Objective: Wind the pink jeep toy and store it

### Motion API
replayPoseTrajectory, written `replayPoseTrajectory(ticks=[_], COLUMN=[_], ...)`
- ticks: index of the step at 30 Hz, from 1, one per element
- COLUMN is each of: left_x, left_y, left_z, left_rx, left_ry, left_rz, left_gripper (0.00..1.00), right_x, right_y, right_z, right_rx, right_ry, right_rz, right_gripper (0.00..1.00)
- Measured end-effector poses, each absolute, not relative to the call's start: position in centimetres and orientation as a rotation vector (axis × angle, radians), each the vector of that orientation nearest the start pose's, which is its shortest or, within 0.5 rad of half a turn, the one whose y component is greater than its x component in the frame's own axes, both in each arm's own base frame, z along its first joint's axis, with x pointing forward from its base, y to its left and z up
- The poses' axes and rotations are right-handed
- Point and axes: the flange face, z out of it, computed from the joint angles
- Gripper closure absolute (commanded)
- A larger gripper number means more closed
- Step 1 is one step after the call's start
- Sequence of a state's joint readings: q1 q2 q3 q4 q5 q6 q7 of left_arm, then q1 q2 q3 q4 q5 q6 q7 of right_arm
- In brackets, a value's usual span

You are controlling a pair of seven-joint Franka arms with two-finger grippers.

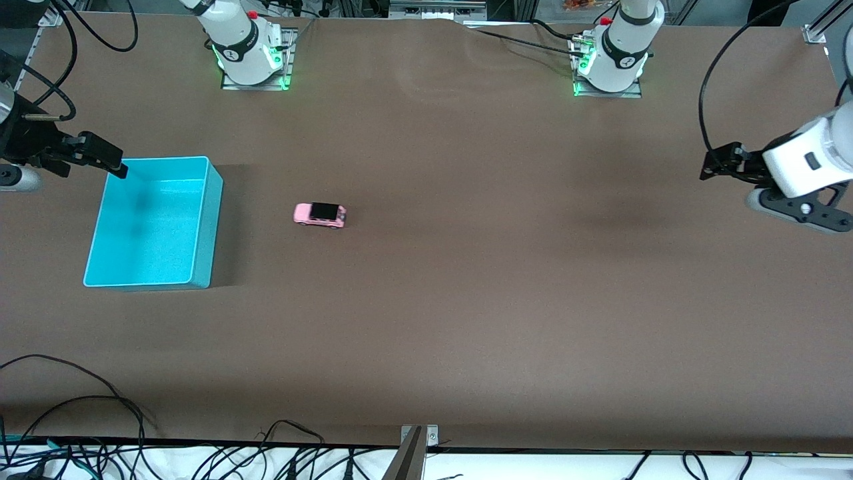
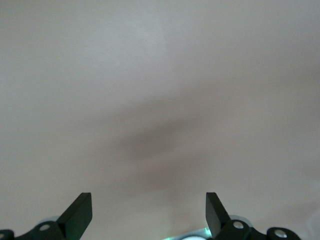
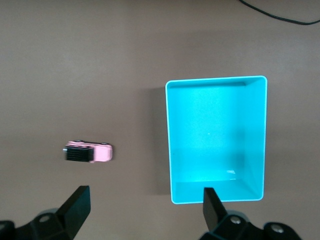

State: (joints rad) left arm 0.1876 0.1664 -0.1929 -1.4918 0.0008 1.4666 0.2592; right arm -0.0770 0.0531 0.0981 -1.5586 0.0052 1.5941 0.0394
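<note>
The pink jeep toy (image 1: 320, 215) stands on its wheels on the brown table, black roof panel up, a short way from the turquoise bin (image 1: 208, 220) toward the left arm's end. The right wrist view shows the same jeep (image 3: 89, 152) beside the bin (image 3: 215, 80), whose inside holds nothing. My right gripper (image 1: 113, 162) hangs open over the bin's corner at the right arm's end; its jaws (image 3: 145, 190) hold nothing. My left gripper (image 1: 718, 167) waits open above the table's left-arm end, and between its fingers (image 2: 147, 197) only bare table shows.
Both arm bases (image 1: 253, 53) (image 1: 610, 60) stand along the table edge farthest from the front camera. Loose black cables (image 1: 100, 400) lie on the edge nearest that camera, beside a metal bracket (image 1: 414, 447).
</note>
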Motion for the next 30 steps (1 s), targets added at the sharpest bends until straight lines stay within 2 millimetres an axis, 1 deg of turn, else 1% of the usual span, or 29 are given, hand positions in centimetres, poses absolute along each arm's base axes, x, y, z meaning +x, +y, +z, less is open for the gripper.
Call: replayPoseTrajectory(ticks=[4,13,18,24,27,29,30], left_x=[58.9,57.9,56.3,54.1,53.7,53.7,53.7], left_y=[1.7,1.5,1.2,0.8,0.8,0.7,0.7], left_z=[55.6,55.8,56.2,57.4,57.8,57.9,57.9], left_rx=[-3.152,-3.129,-3.121,-3.113,-3.111,-3.11,-3.109], left_ry=[0.377,0.359,0.347,0.348,0.348,0.349,0.351], left_rz=[0.229,0.166,0.123,0.092,0.079,0.072,0.069], left_gripper=[0.0,0.0,0.0,0.0,0.0,0.0,0.0], right_x=[57.2,57.2,56.9,56.8,56.9,57.1,57.3], right_y=[1.1,1.1,1.2,1.8,2.1,2.2,2.2], right_z=[60.2,60.2,60.0,59.8,59.1,58.2,57.4], right_rx=[-3.131,-3.131,-3.132,-3.131,-3.13,-3.128,-3.124], right_ry=[0.029,0.024,0.021,0.004,-0.006,-0.031,-0.068], right_rz=[0.028,0.028,0.068,0.093,0.119,0.148,0.17], right_gripper=[0.0,0.0,0.0,0.0,0.0,0.0,0.0])
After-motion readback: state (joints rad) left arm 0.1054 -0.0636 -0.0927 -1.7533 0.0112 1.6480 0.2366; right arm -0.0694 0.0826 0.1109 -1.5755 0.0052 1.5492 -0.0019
